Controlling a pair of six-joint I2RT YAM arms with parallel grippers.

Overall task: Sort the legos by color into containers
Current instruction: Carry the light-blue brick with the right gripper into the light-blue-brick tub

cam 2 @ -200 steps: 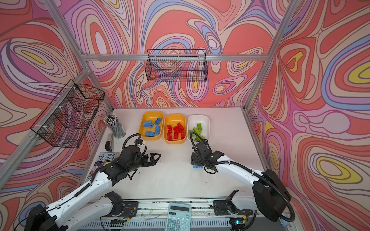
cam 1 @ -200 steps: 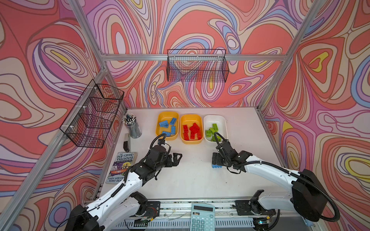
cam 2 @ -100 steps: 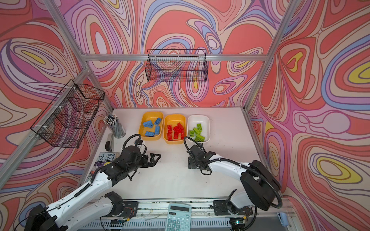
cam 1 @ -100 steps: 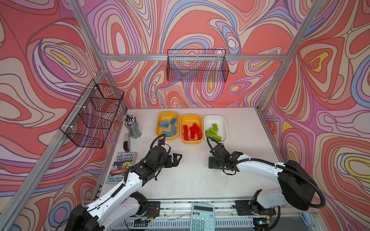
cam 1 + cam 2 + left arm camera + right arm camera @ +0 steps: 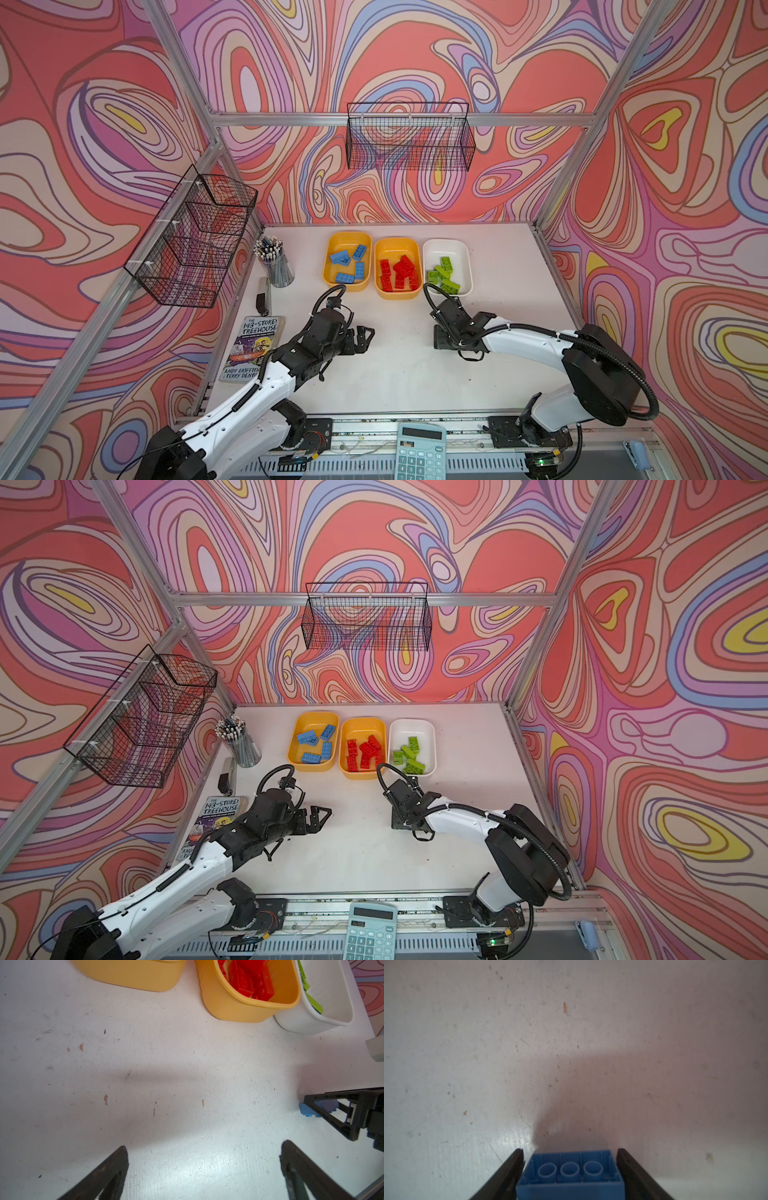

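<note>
Colour by colour, lying sorted at the far side of the tabletop [image 5: 395,374]: blue bricks [image 5: 340,257] in the left yellow tray [image 5: 337,243], red bricks [image 5: 399,270] in the middle yellow tray [image 5: 395,247], green bricks [image 5: 442,270] in the white tray [image 5: 457,253]. Standing side by side in one row, nearly touching.

Lying apart from all that, on bare tabletop nearer the arms: a loose blue brick [image 5: 571,1176], turned upside down and showing three rings in its hollow underside. Reaching down over it with the right claw [image 5: 570,1150], bracketing it end to end, one finger [image 5: 508,1172] close against each end. Squeezing or only flanking: cannot tell from either wrist view.

Holding the left claw [image 5: 205,1145] low over bare tabletop, fingers spread wide apart, well to the left of the right one and pointing down.

Standing off by the left edge: a cup of pencils [image 5: 276,266] and a book [image 5: 253,349].
</note>
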